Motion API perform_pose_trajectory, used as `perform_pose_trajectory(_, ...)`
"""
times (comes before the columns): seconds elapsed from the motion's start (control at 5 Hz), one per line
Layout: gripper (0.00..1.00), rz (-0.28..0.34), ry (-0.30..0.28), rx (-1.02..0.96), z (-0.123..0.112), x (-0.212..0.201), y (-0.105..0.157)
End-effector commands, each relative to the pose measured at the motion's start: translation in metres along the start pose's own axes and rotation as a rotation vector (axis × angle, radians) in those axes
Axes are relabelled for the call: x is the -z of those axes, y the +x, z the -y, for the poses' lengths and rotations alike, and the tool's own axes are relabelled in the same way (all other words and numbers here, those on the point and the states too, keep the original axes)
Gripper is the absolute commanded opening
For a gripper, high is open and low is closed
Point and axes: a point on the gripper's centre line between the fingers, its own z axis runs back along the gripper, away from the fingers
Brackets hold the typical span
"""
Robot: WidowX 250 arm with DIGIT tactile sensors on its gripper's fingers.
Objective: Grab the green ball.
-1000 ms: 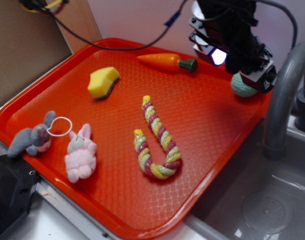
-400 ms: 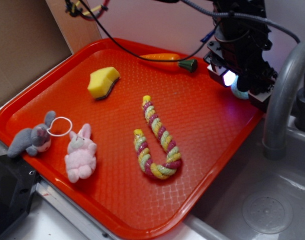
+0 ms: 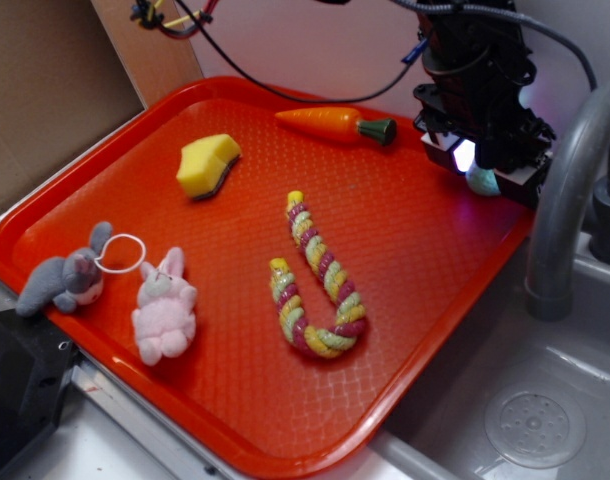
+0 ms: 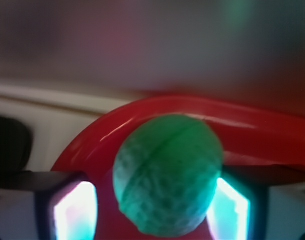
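Wrist view puts the green ball (image 4: 168, 175) dead centre between the two lit fingers (image 4: 75, 212), one on its left, one on its right, with a sliver of gap on the left side, so the gripper (image 4: 152, 215) looks open around it, not yet clamped. Exterior view: the ball (image 3: 482, 181) sits in the tray's (image 3: 235, 400) far right corner, mostly hidden under the gripper (image 3: 475, 165). It's pale mint, round, knitted-looking, with a seam line across it.
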Motion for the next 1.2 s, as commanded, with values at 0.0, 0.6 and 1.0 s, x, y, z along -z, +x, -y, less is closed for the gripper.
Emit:
perform_pose_trajectory(0.0,0.00,0.151,0.125,0.060,0.006,-0.015,-0.009)
perform_pose_trajectory(0.6,0.00,0.201,0.087,-0.142,-0.020,-0.113,-0.033)
perform_pose_trajectory(1.0,0.00,0.038,0.134,-0.470,-0.059,-0.197,-0.041)
